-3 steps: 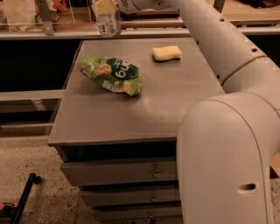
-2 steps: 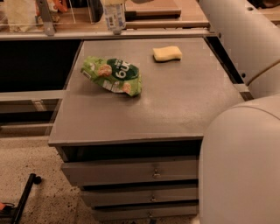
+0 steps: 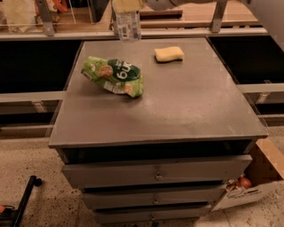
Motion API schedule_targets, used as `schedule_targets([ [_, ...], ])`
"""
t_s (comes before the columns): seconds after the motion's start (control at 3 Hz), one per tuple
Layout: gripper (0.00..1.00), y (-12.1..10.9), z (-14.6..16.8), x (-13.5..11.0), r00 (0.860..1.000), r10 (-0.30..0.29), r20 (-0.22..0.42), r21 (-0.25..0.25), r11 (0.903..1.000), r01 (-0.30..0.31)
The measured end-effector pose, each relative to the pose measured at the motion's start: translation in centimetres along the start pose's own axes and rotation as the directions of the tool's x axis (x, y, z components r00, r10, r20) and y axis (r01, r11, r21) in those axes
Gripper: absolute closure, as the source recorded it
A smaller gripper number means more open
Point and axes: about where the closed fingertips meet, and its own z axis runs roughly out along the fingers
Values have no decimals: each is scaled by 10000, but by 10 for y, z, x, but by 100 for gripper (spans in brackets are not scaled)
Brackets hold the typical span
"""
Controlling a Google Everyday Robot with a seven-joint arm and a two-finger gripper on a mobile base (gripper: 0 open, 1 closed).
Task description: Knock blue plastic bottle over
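Note:
The blue plastic bottle (image 3: 128, 25), clear and ribbed with a pale label, is held upright in my gripper above the far edge of the grey table (image 3: 186, 111), left of centre. Its cap is hidden. My gripper (image 3: 127, 5) sits right at the bottle's top, against the upper edge of the view, and only its pale lower part shows. The white arm (image 3: 162, 4) runs off to the right from it along the top edge.
A green snack bag (image 3: 114, 75) lies on the table in front of the bottle. A yellow sponge (image 3: 169, 53) lies to the bottle's right. Drawers (image 3: 155, 175) sit under the tabletop. A cardboard box (image 3: 259, 179) stands on the floor at the lower right. A wooden shelf runs behind the table.
The arm's large white body, which filled the right side, has left the view and the table now shows whole. The gripper stays at the top of the upright bottle.

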Motion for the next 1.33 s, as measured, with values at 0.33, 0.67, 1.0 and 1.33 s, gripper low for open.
schedule_targets([
  [0.33,100,19,-33,33,9953,552,-799,191,9984,-538],
  [0.67,100,29,-59,58,9784,758,-1923,232,9971,-727],
  [1.0,100,30,-84,66,9446,721,-3203,541,9969,-577],
  [1.33,100,25,-103,78,8905,857,-4469,800,9952,-556],
])
